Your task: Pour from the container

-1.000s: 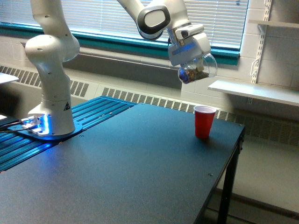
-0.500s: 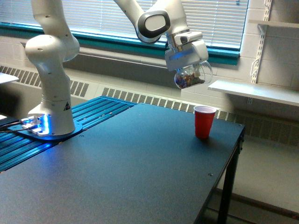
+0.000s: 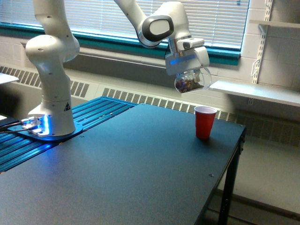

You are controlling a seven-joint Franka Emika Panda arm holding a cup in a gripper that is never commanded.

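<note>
My gripper (image 3: 190, 74) is shut on the container (image 3: 192, 81), a small clear plastic cup with brown granular bits showing through its wall. It hangs tilted in the air, above and a little toward the exterior view's left of the red cup (image 3: 205, 122). The red cup stands upright near the table's far right corner, well below the container. I see nothing falling between them.
The black table (image 3: 140, 164) has its right edge just past the red cup. The arm's white base (image 3: 52, 101) stands at the exterior view's left on a blue ribbed mat. A white shelf (image 3: 255, 91) juts from the wall behind the cup.
The gripper with the container has turned slightly but has barely moved from its place. The red cup has not moved.
</note>
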